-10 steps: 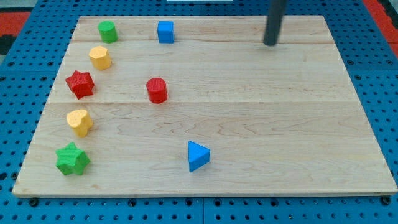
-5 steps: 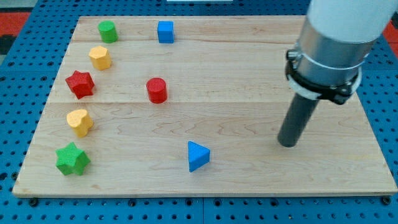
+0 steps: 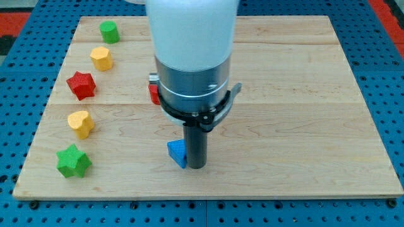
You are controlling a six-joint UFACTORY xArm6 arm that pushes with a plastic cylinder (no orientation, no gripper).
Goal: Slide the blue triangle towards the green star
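The blue triangle (image 3: 177, 153) lies near the view's bottom, left of centre. My tip (image 3: 196, 166) stands right against its right side, and the rod hides part of it. The green star (image 3: 73, 162) sits at the view's bottom left, well to the left of the triangle and apart from it.
A yellow heart (image 3: 81, 123), a red star (image 3: 81, 85), a yellow hexagon (image 3: 101, 58) and a green cylinder (image 3: 109, 31) line the board's left side. A red cylinder (image 3: 153, 93) is mostly hidden behind the arm. The arm's body hides the board's top middle.
My tip has swept from the board's right down and left to the triangle's right side. The blue triangle has shifted left. The arm now hides the blue cube and most of the red cylinder.
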